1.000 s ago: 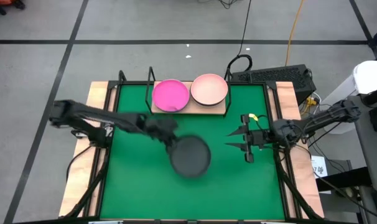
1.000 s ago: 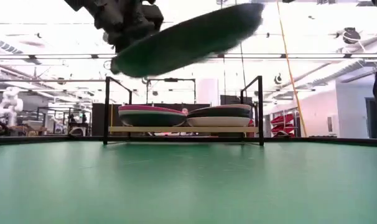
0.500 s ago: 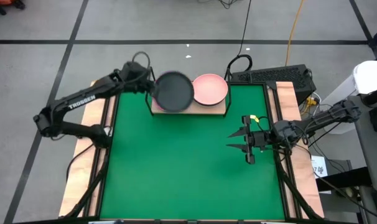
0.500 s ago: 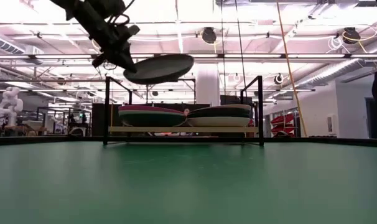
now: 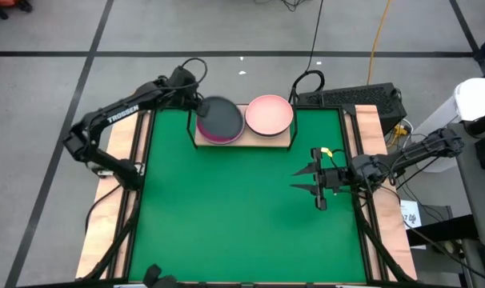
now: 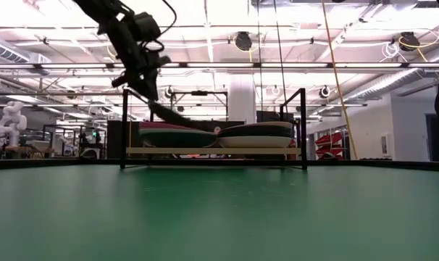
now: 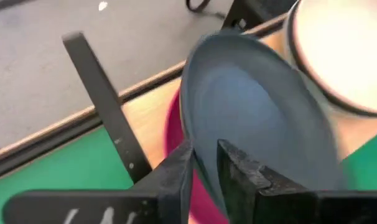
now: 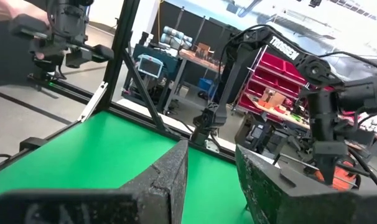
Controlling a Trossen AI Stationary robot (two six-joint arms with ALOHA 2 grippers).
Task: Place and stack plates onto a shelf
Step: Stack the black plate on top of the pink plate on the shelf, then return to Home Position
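Note:
A dark grey plate point(image 5: 222, 118) hangs tilted over the left stack on the shelf point(image 5: 242, 141), where a hot pink plate point(image 5: 207, 138) lies on top. My left gripper point(image 5: 196, 105) is opening to let it go at the shelf's left end. A pale pink plate point(image 5: 269, 114) tops the right stack. In the low view both stacks point(image 6: 177, 135) rest on the light-wood plank point(image 6: 212, 151). My right gripper point(image 5: 298, 182) hovers open over the mat's right part, away from the shelf. My left gripper's fingers are parting around the dark grey plate's rim point(image 7: 201, 163) on its left side, one finger point(image 7: 176, 171) under it and one finger point(image 7: 238, 171) on its upper face. The fingers come slanting down from the table's left. The plate tilts down toward the right, and its low edge point(image 6: 202, 127) seems to meet the hot pink plate.
The shelf's black rod posts point(image 6: 124, 127) point(image 6: 304, 127) stand at its ends, one point(image 7: 104, 106) close beside my left fingers. The green mat point(image 5: 242, 224) spreads in front of the shelf. Cables and a keyboard point(image 5: 354, 98) lie beyond the far right corner.
My left gripper has carried the dark grey plate from above the mat's middle toward the far edge, over the left stack. It has then come down, and the plate has tipped from near level to slanting, its right edge lowest at the hot pink plate.

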